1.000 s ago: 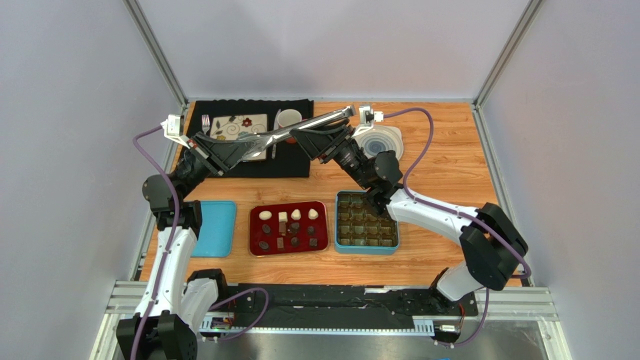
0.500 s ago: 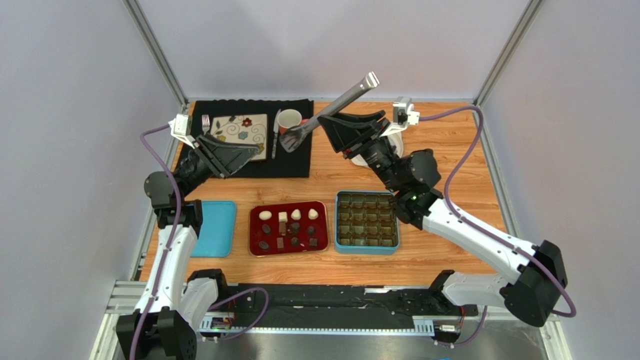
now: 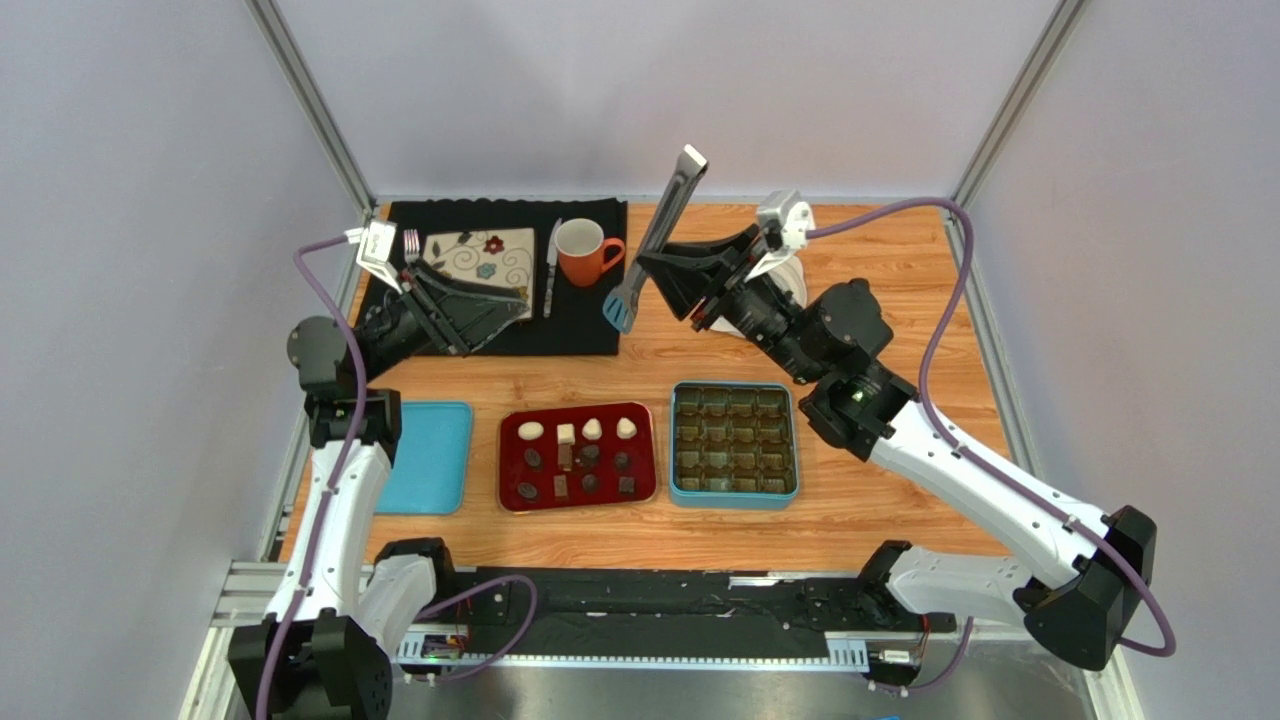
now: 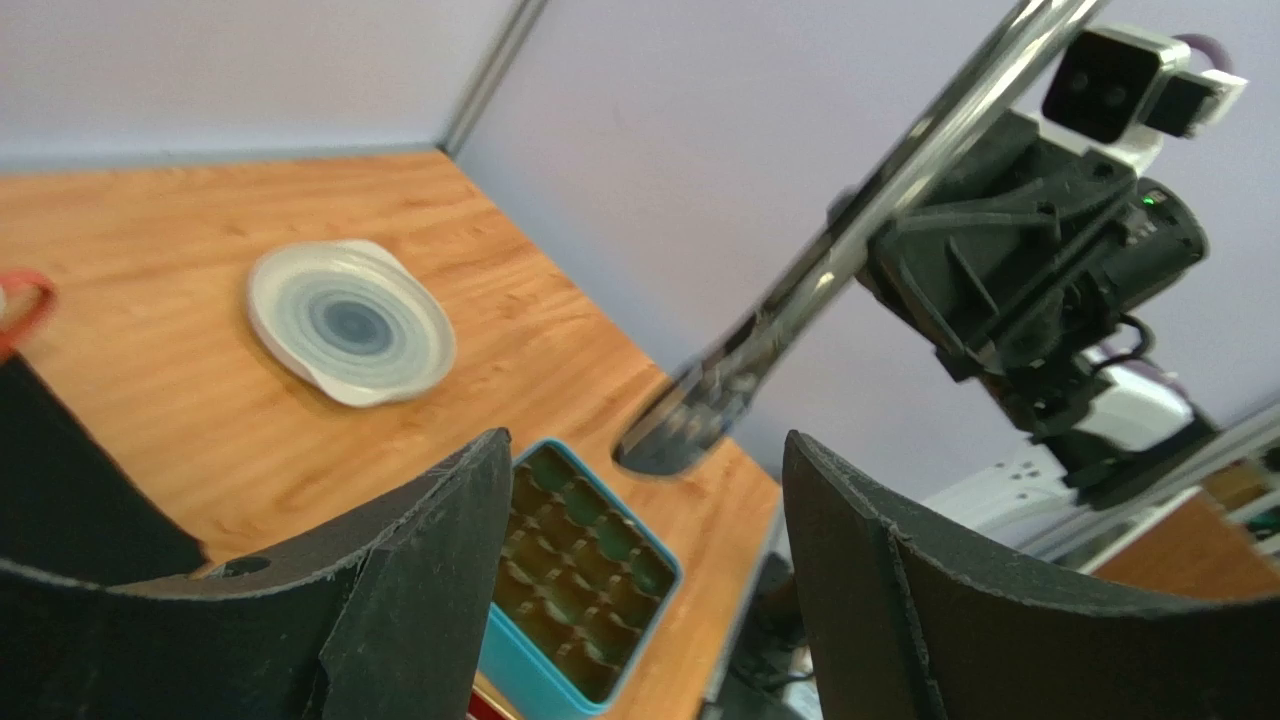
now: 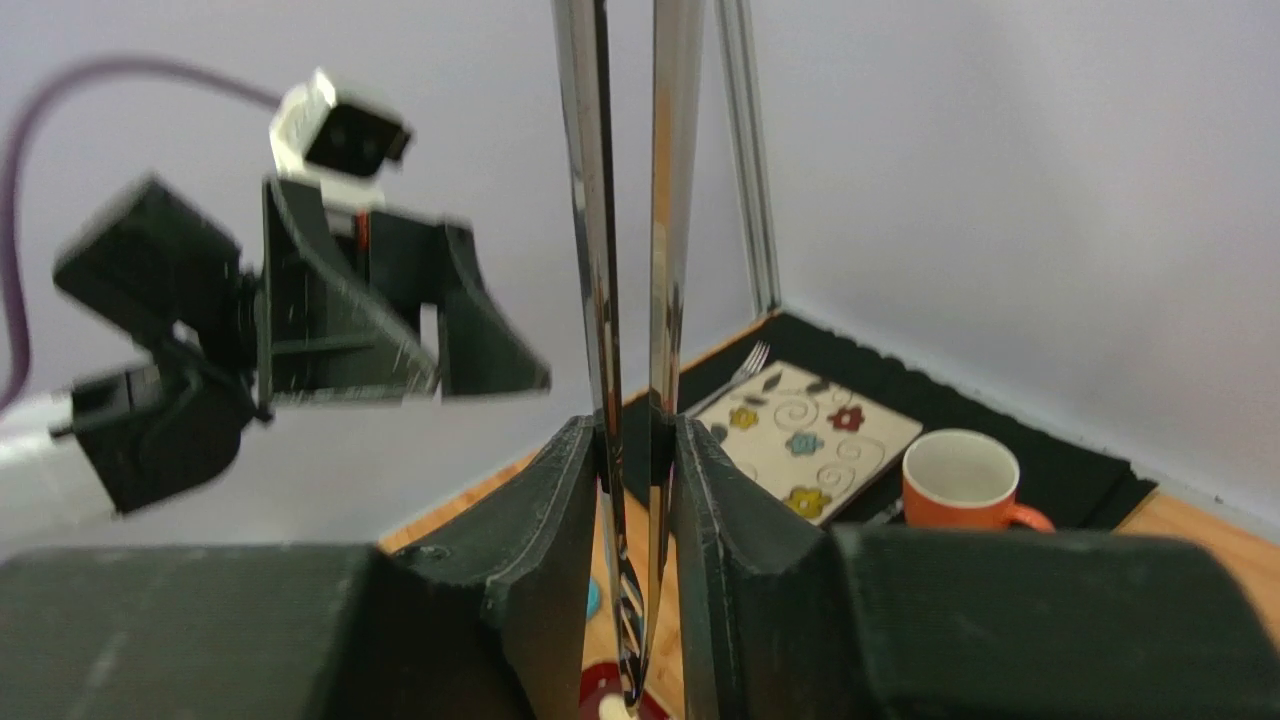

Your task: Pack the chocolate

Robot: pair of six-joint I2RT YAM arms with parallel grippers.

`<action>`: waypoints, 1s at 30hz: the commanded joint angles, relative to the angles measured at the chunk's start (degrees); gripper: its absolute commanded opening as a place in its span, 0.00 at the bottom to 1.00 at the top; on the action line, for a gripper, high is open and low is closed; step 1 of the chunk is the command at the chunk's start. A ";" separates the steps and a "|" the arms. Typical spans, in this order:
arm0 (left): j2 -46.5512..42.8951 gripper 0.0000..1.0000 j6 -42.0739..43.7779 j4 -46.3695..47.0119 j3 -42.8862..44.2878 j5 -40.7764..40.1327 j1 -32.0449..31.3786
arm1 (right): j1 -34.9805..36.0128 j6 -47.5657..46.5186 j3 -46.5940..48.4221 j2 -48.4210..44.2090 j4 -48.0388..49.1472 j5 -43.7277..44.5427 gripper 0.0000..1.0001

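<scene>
The chocolate point(image 3: 567, 437) sits in loose rows on the red tray point(image 3: 643, 468) at the lower centre of the overhead view, pale pieces along the upper row, dark ones below; just right of it stands the teal box point(image 3: 675, 450) with its brown gridded insert point(image 3: 733, 440), whose cells look unfilled.

The right gripper point(image 3: 664, 263), up in the centre of the frame, is pinching a pair of metal tongs point(image 3: 679, 188) partway along their length; the handle points up and the teal-tipped end hangs down near the black mat point(image 3: 594, 323); in the right wrist view both steel arms run through the narrow gap between the pads. The left gripper point(image 3: 504, 308), at the upper left over the mat, stands spread with nothing between its fingers.

Each piece is probably very light and stiff, yet brittle and easily scuffed; the smooth coating is likely slippery against metal. A gentle squeeze across two opposite sides, low on the body, seems the best hold; the square pieces offer flat faces, while the round and oval ones may roll or squirt out if caught off centre. The pieces lie close together, so the tips need to straddle one without nudging its neighbours; too hard a nip could crack the shell.
</scene>
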 commanded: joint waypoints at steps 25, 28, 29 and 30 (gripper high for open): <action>3.63 0.66 50.85 -45.22 16.45 -6.70 -13.29 | 12.83 -5.04 13.87 18.59 -6.08 1.24 0.17; 3.27 0.66 51.11 -46.01 16.27 -6.27 -13.65 | 12.83 -4.78 15.10 19.99 -6.08 1.24 0.16; 3.19 0.66 51.64 -46.45 16.18 -6.18 -13.73 | 12.83 -4.69 15.54 20.26 -5.99 1.24 0.16; 3.19 0.66 51.73 -46.63 16.36 -6.18 -13.82 | 12.92 -4.43 15.80 20.52 -5.99 1.24 0.16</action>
